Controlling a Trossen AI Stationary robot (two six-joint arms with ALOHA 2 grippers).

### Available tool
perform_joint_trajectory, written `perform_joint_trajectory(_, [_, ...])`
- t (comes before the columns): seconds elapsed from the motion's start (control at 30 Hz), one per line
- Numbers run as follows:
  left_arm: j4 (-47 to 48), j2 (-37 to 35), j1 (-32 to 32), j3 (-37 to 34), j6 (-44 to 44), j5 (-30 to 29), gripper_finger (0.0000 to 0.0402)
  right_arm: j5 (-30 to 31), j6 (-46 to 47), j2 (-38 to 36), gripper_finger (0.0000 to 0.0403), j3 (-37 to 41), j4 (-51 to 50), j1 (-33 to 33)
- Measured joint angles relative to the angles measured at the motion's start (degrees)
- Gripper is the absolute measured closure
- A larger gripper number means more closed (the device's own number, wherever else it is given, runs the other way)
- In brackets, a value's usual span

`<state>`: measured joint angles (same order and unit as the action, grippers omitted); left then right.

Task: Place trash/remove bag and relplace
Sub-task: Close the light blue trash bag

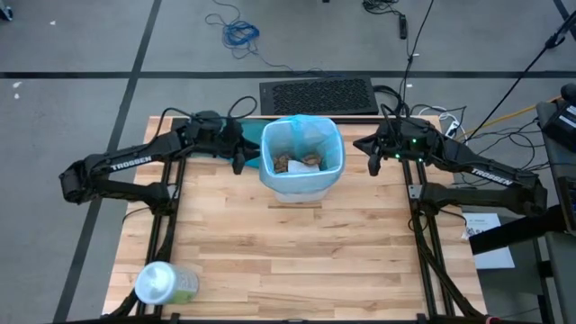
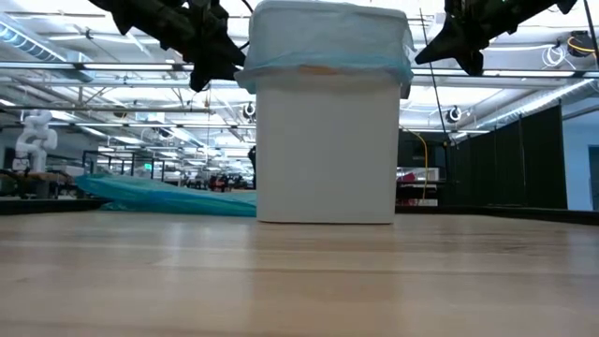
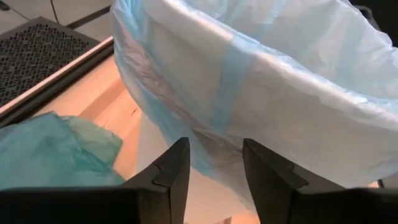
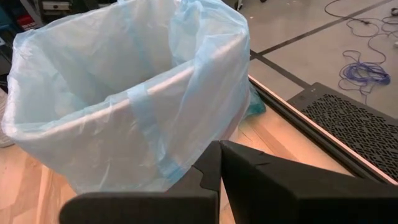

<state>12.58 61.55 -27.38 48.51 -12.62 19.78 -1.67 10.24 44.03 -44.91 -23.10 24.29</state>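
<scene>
The thin pale-blue translucent plastic liner (image 1: 302, 135) is folded over the white bin's (image 2: 325, 150) rim, brown paper wads (image 1: 297, 163) inside, so the left gripper (image 3: 214, 163) hangs beside it, its 2 fingers parted and empty, apparently ready to pinch the overhang, while the right gripper (image 4: 220, 163) waits opposite, closed on nothing.

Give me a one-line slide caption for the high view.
Both grippers, left open and right shut, flank the bag-lined white bin holding brown trash.
</scene>
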Motion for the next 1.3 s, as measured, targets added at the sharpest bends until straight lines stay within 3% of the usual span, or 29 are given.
perform_joint_trajectory(0.33, [1.5,-4.4,-0.1,0.0,2.6,-1.9,0.0255,0.0,-0.2,0.0,0.0403,0.0,-0.5,0.0])
perform_joint_trajectory(0.67, [1.2,0.7,-2.1,0.0,2.9,-3.7,0.0255,0.0,-0.2,0.0,0.0403,0.0,-0.5,0.0])
perform_joint_trajectory(1.1, [-0.8,1.9,-2.8,0.1,4.6,-3.0,0.0256,0.0,-0.7,0.0,0.0403,0.0,-0.4,0.0])
perform_joint_trajectory(1.2, [-1.7,3.1,-2.8,0.0,4.6,-3.1,0.0269,0.1,-0.3,0.0,0.0403,0.0,-0.1,0.0])
perform_joint_trajectory(1.3, [-4.9,3.5,-2.8,0.1,5.8,-3.6,0.0309,0.0,1.6,0.0,0.0403,0.0,1.8,0.0])
